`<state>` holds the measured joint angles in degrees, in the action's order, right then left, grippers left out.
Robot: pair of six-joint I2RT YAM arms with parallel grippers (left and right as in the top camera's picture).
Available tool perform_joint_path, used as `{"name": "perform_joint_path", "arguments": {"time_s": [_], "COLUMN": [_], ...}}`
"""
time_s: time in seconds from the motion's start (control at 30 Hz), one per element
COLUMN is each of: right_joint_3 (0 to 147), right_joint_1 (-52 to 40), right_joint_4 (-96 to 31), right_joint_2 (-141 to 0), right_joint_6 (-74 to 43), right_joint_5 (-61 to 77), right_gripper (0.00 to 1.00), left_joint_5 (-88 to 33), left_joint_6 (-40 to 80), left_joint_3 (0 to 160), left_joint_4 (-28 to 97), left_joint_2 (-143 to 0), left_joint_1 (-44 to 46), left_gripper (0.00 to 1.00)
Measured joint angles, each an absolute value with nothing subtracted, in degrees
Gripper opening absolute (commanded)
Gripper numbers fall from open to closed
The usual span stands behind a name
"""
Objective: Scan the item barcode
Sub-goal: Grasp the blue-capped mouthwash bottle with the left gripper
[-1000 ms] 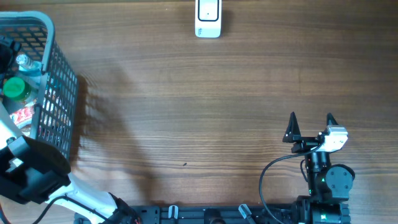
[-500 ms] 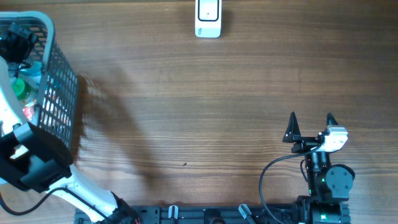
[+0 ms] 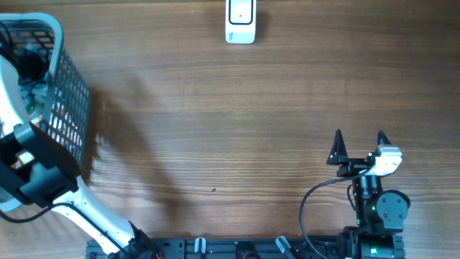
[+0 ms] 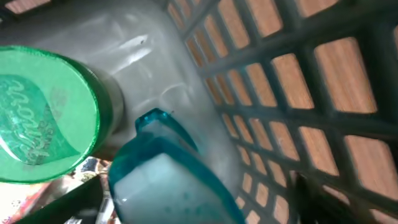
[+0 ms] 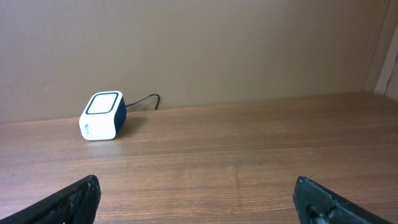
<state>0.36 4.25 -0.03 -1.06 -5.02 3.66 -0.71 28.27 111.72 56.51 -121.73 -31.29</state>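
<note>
Inside the grey mesh basket [image 3: 68, 93] at the table's left edge, my left gripper [image 3: 29, 61] reaches down among the items. In the left wrist view a teal-rimmed translucent container [image 4: 168, 180] lies between the two dark fingers of my left gripper [image 4: 186, 208]. The left finger sits close beside it and a gap shows on the right side, so the jaws stand open around it. A jar with a green lid [image 4: 43, 115] sits just beside it. The white scanner [image 3: 240, 20] stands at the far middle of the table and shows as the scanner [image 5: 102, 116] in the right wrist view. My right gripper [image 3: 359, 144] rests open and empty.
The basket wall [image 4: 298, 93] stands close on the right of the left gripper. A colourful packet [image 4: 87, 174] lies under the jar. The scanner's cable [image 5: 143, 101] runs back toward the wall. Bare wooden tabletop [image 3: 237, 129] stretches between the basket and the right arm.
My left arm has pushed farther into the basket, and its jaws have narrowed around the teal container. The right arm has not moved.
</note>
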Motion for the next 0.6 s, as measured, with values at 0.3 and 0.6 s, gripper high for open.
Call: {"name": "perform_joint_path", "arguments": {"time_s": [0.3, 0.6], "right_joint_3": [0.36, 0.36], "right_joint_1": [4.25, 4.25], "right_joint_4": [-0.03, -0.03], "right_joint_2": [-1.06, -1.06], "right_joint_6": [-5.02, -5.02], "right_joint_5": [3.66, 3.66], "right_gripper": [1.0, 1.0], "left_joint_5": [-0.73, -0.54], "left_joint_6": [29.78, 30.52], "left_joint_3": [111.7, 111.68], "left_joint_4": [56.8, 57.82], "left_joint_2": [-121.73, -120.38], "left_joint_1": [-31.24, -31.24], "left_gripper": [0.58, 0.4]}}
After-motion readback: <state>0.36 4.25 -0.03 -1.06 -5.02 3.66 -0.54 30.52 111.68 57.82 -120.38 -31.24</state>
